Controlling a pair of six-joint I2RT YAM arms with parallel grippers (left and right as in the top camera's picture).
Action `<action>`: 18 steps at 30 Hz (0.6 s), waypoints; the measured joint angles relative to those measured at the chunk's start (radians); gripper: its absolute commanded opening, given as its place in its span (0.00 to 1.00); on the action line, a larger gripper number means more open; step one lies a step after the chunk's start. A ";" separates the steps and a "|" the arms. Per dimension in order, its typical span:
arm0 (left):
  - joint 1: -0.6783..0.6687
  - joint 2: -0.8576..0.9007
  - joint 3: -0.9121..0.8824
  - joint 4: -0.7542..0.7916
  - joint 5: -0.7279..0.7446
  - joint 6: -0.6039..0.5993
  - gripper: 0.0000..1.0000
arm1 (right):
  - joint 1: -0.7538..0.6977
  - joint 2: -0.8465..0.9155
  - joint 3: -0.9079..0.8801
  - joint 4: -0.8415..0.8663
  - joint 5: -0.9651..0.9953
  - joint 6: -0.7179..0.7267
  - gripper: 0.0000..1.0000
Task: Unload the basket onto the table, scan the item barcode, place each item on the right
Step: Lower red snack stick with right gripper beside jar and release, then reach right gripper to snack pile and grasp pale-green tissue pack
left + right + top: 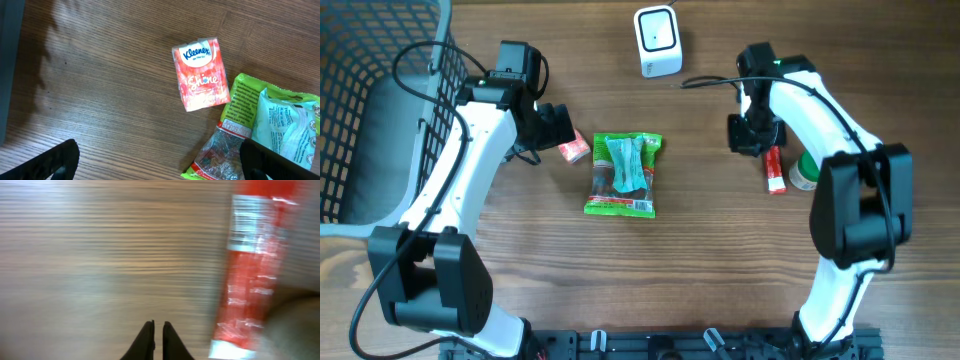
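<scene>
L to R, overhead: left gripper point(558, 127), centre-left, stood w/ jaws wide apart, empty, beside tissue pack point(201, 74); snack bag point(625, 176) mid-frame; scanner point(657, 40) top centre; right gripper point(157, 326), jaws nearly touching, empty, just beside red tube point(775, 169), centre-right.

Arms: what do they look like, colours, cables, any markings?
The left arm and right arm have smooth white links with chunky black joints. A thin black cable loops along each, and a small green light glows near each wrist. The left gripper and right gripper have black fingers, the right's slim and pointed. No markings visible.
</scene>
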 measured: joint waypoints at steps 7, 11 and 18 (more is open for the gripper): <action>0.000 0.000 0.000 0.000 0.000 0.000 1.00 | 0.255 -0.083 0.018 0.109 -0.326 0.057 0.16; 0.000 0.000 0.000 0.000 0.000 0.000 1.00 | 0.435 -0.083 -0.011 0.251 -0.240 0.204 0.05; 0.000 0.000 0.000 0.000 0.000 0.000 1.00 | 0.454 -0.083 -0.066 0.374 -0.163 0.305 0.04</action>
